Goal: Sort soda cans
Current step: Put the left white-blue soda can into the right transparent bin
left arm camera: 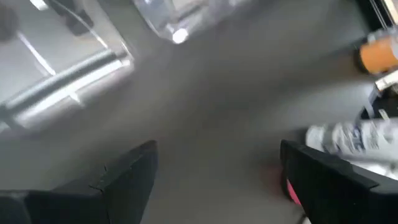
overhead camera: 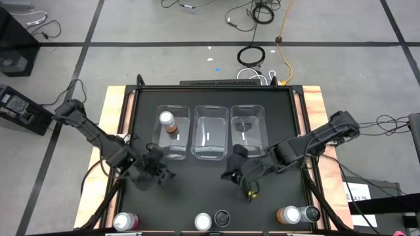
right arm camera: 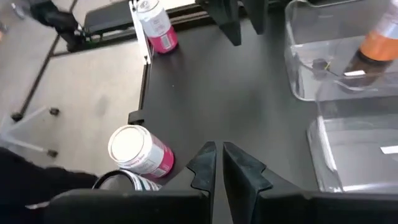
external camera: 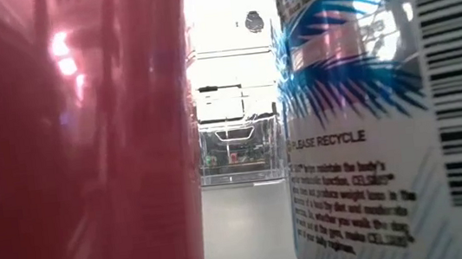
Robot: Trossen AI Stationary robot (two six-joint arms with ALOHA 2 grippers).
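Note:
Several soda cans stand along the table's near edge: a pink can (overhead camera: 125,221), a silver-topped pink can (overhead camera: 202,221) (right arm camera: 140,152), a dark-topped can (overhead camera: 222,216), an orange can (overhead camera: 287,214) and one more can (overhead camera: 308,213). An orange can (overhead camera: 167,122) stands upright in the left clear bin (overhead camera: 178,149). My left gripper (overhead camera: 157,173) (left arm camera: 217,180) hovers open over bare table in front of that bin. My right gripper (overhead camera: 236,174) (right arm camera: 217,163) is shut and empty, in front of the right bin (overhead camera: 260,141). The low view is filled by a pink can (external camera: 67,148) and a white, blue-printed can (external camera: 360,115).
Three clear bins stand side by side mid-table; the middle bin (overhead camera: 211,149) holds nothing I can see, and a dark mark (overhead camera: 246,124) shows in the right one. The black mat (overhead camera: 197,187) between bins and near-edge cans is bare. Cables lie on the floor beyond.

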